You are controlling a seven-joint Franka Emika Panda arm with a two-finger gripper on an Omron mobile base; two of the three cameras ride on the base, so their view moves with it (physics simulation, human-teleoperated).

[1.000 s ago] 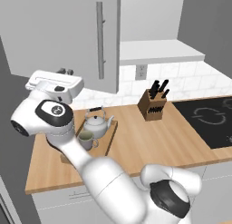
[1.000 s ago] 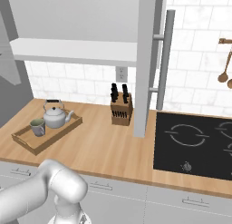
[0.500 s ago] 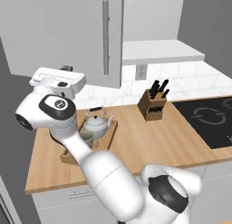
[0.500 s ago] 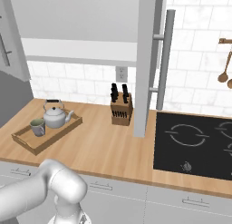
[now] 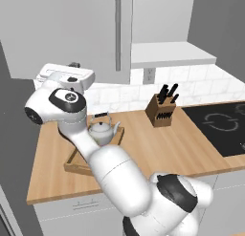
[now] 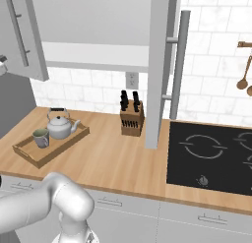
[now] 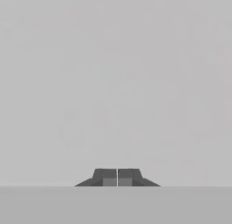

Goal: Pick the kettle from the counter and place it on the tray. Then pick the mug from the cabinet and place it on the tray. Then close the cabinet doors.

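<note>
Straight ahead of my claw lies a flat pale grey surface, my two fingertips pressed together with nothing between them. Below and off to one side of my hand, the kettle and mug sit on the tray on the counter.

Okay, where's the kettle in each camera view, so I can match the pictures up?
Left base view: the kettle sits on the tray, left of centre, beside the arm.
Right base view: the kettle is at far left on the tray, with the mug to its left.
Hand view: plain grey surface, no kettle.
Shared landmark: the knife block, right of the tray.
</note>
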